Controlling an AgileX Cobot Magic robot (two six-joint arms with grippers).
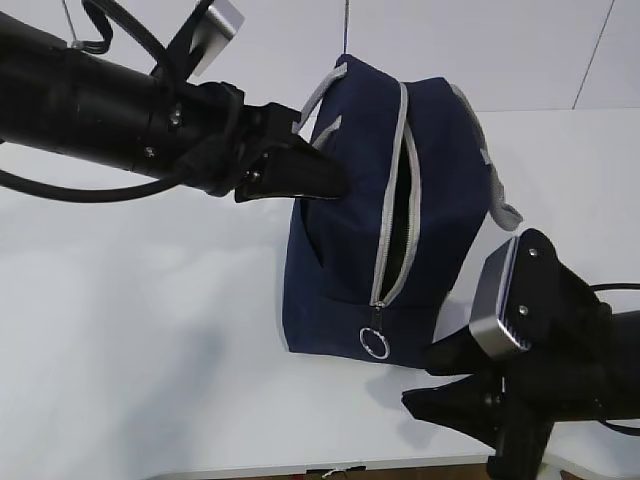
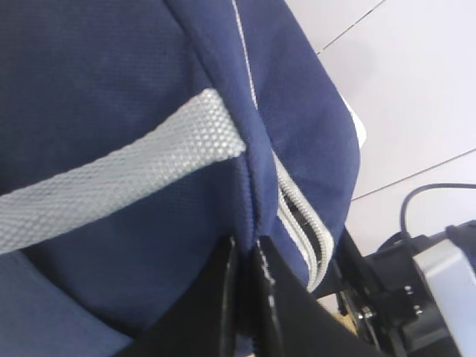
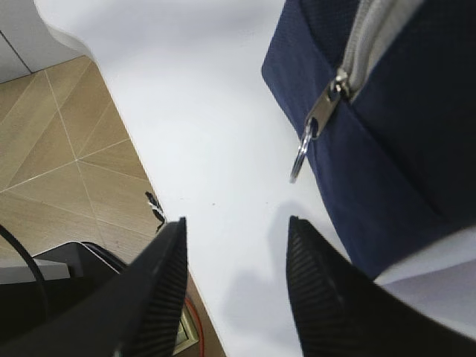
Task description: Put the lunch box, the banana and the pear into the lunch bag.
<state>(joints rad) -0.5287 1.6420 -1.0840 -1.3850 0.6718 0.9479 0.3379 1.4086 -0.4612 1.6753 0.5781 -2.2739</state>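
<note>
Two pincers at one lunch bag [image 1: 350,230] on the white tabletop [image 1: 140,330] | left pincer [image 2: 249,256] pinched shut on navy fabric by the webbing handle [image 2: 126,178] | right pincer [image 3: 234,275] open, empty, near ring pull [image 3: 301,160] | soft, light cloth likely sags; best held at seam or handle.

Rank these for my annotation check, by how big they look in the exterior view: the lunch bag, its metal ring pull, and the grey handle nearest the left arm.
1. The lunch bag, by far the largest.
2. The grey handle, a short strip partly hidden behind the left gripper.
3. The metal ring pull, smallest.
</note>
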